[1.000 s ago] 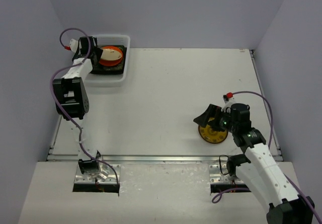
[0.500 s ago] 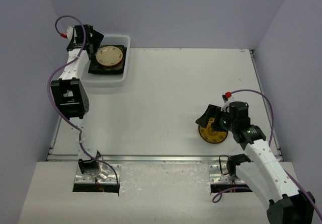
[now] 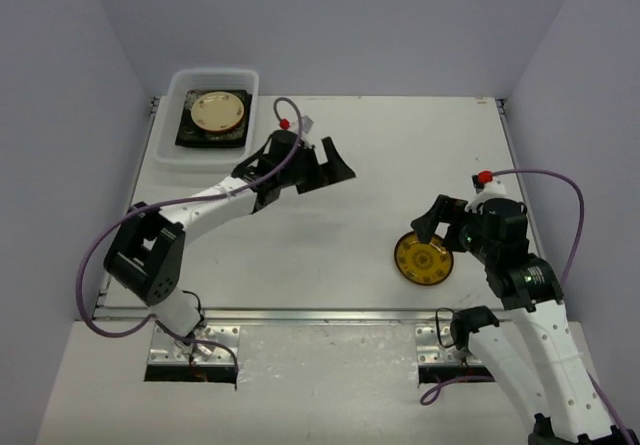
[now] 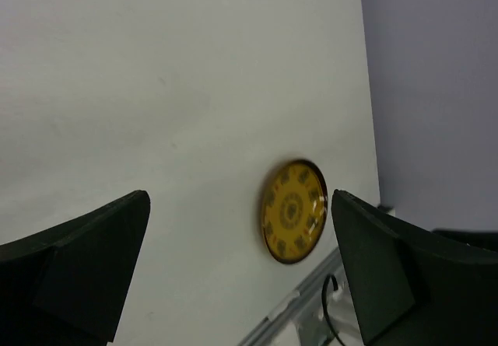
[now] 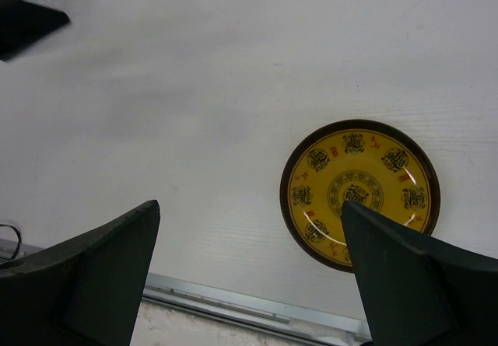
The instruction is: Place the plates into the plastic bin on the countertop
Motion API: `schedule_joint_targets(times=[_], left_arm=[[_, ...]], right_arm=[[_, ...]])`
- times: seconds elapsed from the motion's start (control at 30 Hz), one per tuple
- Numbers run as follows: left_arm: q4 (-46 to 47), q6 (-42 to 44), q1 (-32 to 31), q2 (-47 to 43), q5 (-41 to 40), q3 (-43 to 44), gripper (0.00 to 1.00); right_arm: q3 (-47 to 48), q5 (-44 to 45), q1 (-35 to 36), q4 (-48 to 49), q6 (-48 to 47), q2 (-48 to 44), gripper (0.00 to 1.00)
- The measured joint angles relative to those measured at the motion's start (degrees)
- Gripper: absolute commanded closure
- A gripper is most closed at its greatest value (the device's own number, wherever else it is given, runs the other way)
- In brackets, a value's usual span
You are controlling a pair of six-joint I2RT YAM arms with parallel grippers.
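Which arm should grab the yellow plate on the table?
Left. The right hand, open, is drawing back from the yellow plate; the left hand, also open, is mid-table, coming toward it.

Plain lilac walls (image 3: 350,25) all round

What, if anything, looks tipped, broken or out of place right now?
Nothing stands out. The yellow-patterned plate lies flat and whole on the countertop near its front rail. The other plates sit stacked inside the plastic bin, cream one on top. No spill or breakage shows.
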Motion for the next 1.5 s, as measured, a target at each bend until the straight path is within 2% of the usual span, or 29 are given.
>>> schedule_joint_targets(times=[0.1, 0.2, 0.33, 0.47, 0.6, 0.73, 0.87, 1.0, 1.07, 1.1, 1.13, 1.37, 1.5], left_arm=[[5.94, -0.22, -7.45, 5.57, 4.64, -0.86, 0.00], [8.78, -0.41, -11.44, 14.07, 6.67, 0.02, 0.02], [11.99, -1.63, -14.17, 24.38, 10.56, 3.41, 0.05], [13.01, -2.01, -15.76, 27.24, 12.46, 6.80, 0.17], [13.01, -2.15, -16.31, 30.58, 16.20, 10.16, 0.25], [11.87, -1.29, -17.03, 34.13, 19.08, 14.97, 0.39], [9.66, 0.23, -18.36, 36.16, 20.00, 17.62, 0.65], [7.61, 1.29, -19.69, 37.82, 20.64, 18.90, 0.71], [6.58, 1.64, -20.13, 38.06, 20.67, 19.53, 0.78], [6.10, 1.77, -20.27, 38.15, 20.66, 19.78, 0.93], [5.55, 2.03, -20.41, 38.25, 20.52, 20.05, 1.00], [2.10, 3.10, -20.25, 37.60, 18.13, 20.38, 1.00], [-3.19, 3.97, -16.81, 34.34, 14.68, 19.88, 1.00]], right_arm=[[2.92, 0.06, 0.00, -1.97, -0.54, -1.76, 0.01], [3.86, -0.37, 0.00, -2.63, -0.87, -2.47, 0.01], [3.53, -0.91, 0.00, -4.49, -1.08, -3.30, 0.01], [3.27, -1.97, 0.00, -5.24, -1.34, -3.20, 0.01], [2.75, -3.09, 0.00, -5.13, -1.56, -2.66, 0.01], [1.79, -3.99, 0.00, -5.05, -1.65, -2.61, 0.01], [1.12, -4.85, 0.00, -4.74, -1.65, -2.63, 0.01], [0.85, -5.48, 0.00, -4.63, -1.65, -2.66, 0.01], [0.85, -5.74, 0.00, -4.62, -1.67, -2.88, 0.01], [0.85, -5.81, 0.00, -4.62, -1.67, -3.01, 0.01], [0.85, -5.85, 0.00, -4.62, -1.67, -3.12, 0.01], [0.85, -5.89, 0.00, -4.62, -1.65, -3.26, 0.01], [0.85, -5.87, 0.00, -4.62, -1.67, -3.33, 0.01]])
